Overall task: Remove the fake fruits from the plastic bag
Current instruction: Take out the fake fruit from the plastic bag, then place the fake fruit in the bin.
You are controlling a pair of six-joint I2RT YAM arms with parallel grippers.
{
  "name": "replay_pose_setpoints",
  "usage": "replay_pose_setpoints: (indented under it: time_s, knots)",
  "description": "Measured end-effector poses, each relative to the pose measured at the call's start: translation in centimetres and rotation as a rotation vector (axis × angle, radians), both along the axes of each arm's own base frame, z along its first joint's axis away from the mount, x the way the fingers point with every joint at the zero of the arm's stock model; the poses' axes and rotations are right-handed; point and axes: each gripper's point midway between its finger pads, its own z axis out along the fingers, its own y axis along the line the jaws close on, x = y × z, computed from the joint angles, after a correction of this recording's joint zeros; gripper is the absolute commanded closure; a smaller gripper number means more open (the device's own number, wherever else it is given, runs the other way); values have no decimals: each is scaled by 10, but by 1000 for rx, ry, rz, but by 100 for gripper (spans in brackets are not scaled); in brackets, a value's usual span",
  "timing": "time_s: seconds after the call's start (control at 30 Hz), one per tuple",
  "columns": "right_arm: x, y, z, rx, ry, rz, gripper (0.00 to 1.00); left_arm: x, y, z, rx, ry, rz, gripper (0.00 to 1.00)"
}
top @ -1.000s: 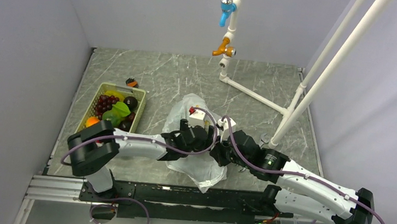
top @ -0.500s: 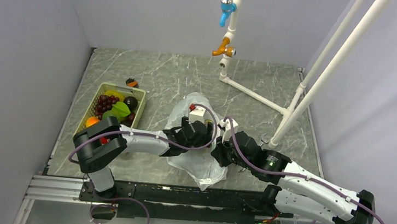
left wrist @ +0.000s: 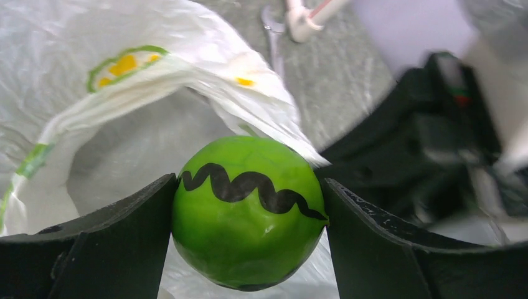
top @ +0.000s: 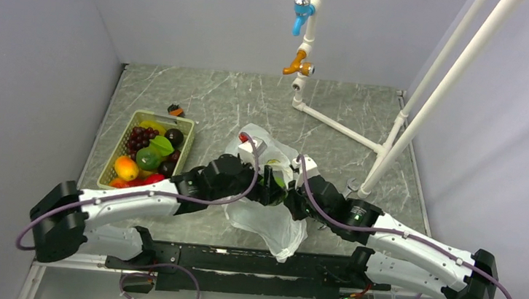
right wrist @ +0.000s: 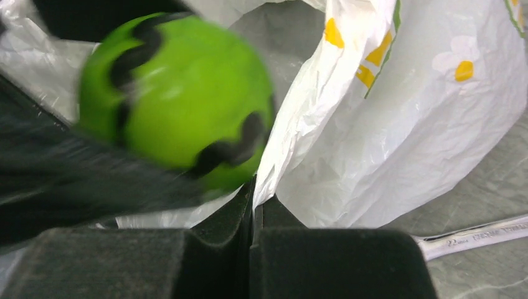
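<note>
My left gripper [top: 271,183] is shut on a glossy green ball with a black wavy line [left wrist: 249,212], held between both fingers at the mouth of the plastic bag [top: 263,223]. The ball also shows in the top view [top: 278,181] and blurred in the right wrist view [right wrist: 180,93]. The bag is white with yellow and green print [left wrist: 124,93]. My right gripper [top: 290,200] is shut on the bag's edge [right wrist: 292,143] just right of the ball, jaws pressed together on the film [right wrist: 255,208]. Whether more fruit lies in the bag is hidden.
A cream tray [top: 181,121] at the left holds grapes and green, orange, red and dark fruits. A small orange-and-black piece [top: 175,110] lies behind it. White pipe frame [top: 337,127] stands at the back right. A metal wrench [right wrist: 473,237] lies by the bag.
My left gripper has risen and drawn back from inside the bag with the green ball. The right gripper has kept its hold on the bag's edge.
</note>
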Motion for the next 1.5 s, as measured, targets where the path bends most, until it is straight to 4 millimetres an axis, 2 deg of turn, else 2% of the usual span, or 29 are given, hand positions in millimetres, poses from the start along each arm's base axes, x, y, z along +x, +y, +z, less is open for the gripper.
replay_pose_setpoints:
  time_s: [0.23,0.33,0.47,0.57,0.67,0.77,0.83,0.93,1.03,1.07,1.17,1.27,1.33,1.5]
  knots:
    - [10,-9,1,-22,-35,-66,100,-46,16,43,-132,-58,-197,59]
    - [12,-11,2,-21,-44,-85,100,-67,26,68,-198,-119,-285,60]
    - [13,-11,2,-19,-42,-92,100,-79,38,103,-209,-206,-345,67]
    - [13,-11,2,-17,-40,-93,100,-67,47,129,-152,-257,-286,70]
    - [13,-11,2,-18,-40,-93,100,-41,69,153,-80,-305,-153,72]
    - [13,-11,2,-19,-39,-94,100,2,113,167,31,-334,69,77]
    - [12,-11,2,-19,-38,-94,100,33,148,169,112,-338,235,89]
    - [12,-12,3,-22,-35,-95,100,80,213,160,263,-315,505,94]
    - [11,-13,4,-22,-31,-98,100,114,267,140,394,-263,688,100]
    - [11,-13,4,-19,-30,-99,100,126,288,129,451,-226,747,100]
    - [11,-13,5,-17,-26,-103,100,152,325,91,556,-125,827,100]
    - [11,-13,4,-20,-20,-106,100,161,343,37,591,14,812,100]
    - [12,-11,4,-24,-18,-106,100,162,348,11,570,95,782,98]
    - [15,-6,4,-38,-12,-105,100,177,345,-2,482,133,723,89]
